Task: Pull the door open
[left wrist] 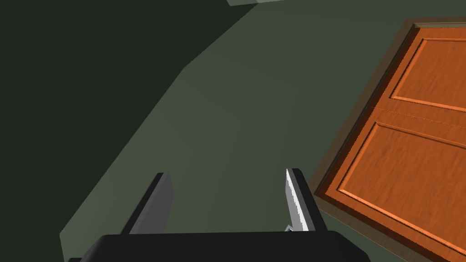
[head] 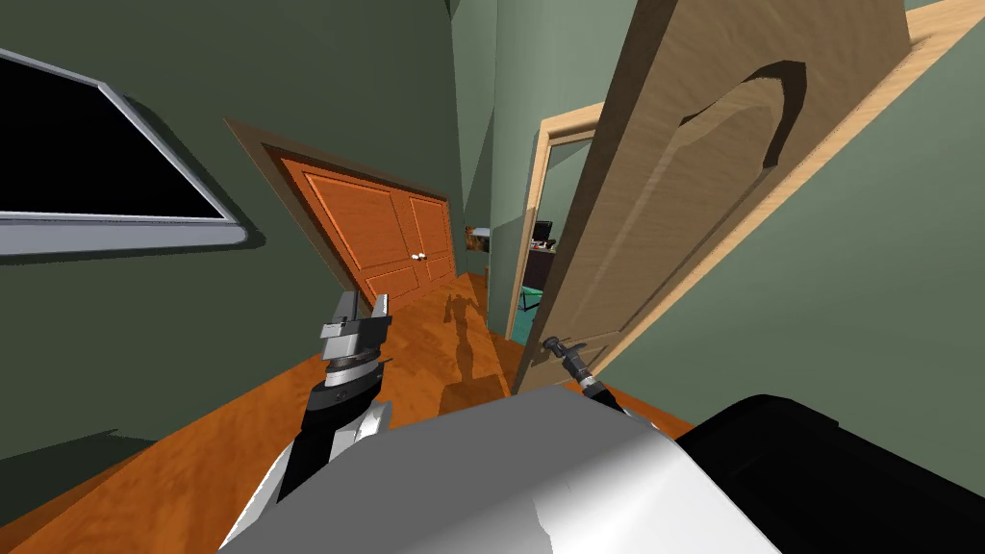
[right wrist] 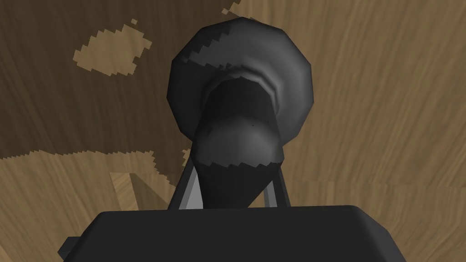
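Door point(head: 664, 212) of light wood stands partly open, just in front of me on my right. My right hand point(right wrist: 233, 186) is clamped on its dark handle point(right wrist: 241, 100). I think I should hold tight and pull slowly in a curve, so my 2 fingers do not slip. My left hand point(left wrist: 227, 195) is up by the green wall point(left wrist: 205, 113), fingers apart.

The tall pale-brown door point(head: 673, 192) is plain wood grain, matt. Its dark grey rounded handle point(right wrist: 239, 127) looks smooth with a faint sheen. The orange panelled double doors point(head: 394, 231) and orange floor point(head: 221, 442) are grained wood too; green walls point(head: 846, 289) flat matt.
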### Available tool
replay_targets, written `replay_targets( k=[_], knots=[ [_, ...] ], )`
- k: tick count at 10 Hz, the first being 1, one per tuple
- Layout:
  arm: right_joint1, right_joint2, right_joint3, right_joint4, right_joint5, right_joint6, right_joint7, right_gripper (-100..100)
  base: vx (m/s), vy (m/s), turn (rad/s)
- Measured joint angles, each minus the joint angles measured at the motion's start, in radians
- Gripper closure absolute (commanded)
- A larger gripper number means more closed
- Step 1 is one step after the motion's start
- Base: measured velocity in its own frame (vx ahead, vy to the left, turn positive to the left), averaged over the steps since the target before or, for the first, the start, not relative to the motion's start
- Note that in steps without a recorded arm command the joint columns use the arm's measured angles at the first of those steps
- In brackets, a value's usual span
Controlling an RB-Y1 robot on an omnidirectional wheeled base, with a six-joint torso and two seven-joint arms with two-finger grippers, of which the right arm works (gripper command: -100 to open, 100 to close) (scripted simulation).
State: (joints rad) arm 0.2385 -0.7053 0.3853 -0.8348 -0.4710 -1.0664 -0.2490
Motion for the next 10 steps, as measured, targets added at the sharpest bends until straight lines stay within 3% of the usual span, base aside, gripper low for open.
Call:
replay_targets(
  k=[2,6,8,10],
  knots=[
    [0.004,-0.003,0.009,0.001,0.000,-0.009,-0.005,100,-0.125,-0.041,0.064],
    [0.047,-0.015,0.005,-0.093,-0.013,0.021,0.035,100,-0.210,-0.071,0.083],
    [0.044,-0.008,0.018,-0.089,-0.010,0.011,0.046,100,-0.140,-0.070,0.026],
    [0.070,-0.010,0.018,-0.130,-0.014,0.024,0.066,100,-0.083,-0.061,0.044]
  ],
)
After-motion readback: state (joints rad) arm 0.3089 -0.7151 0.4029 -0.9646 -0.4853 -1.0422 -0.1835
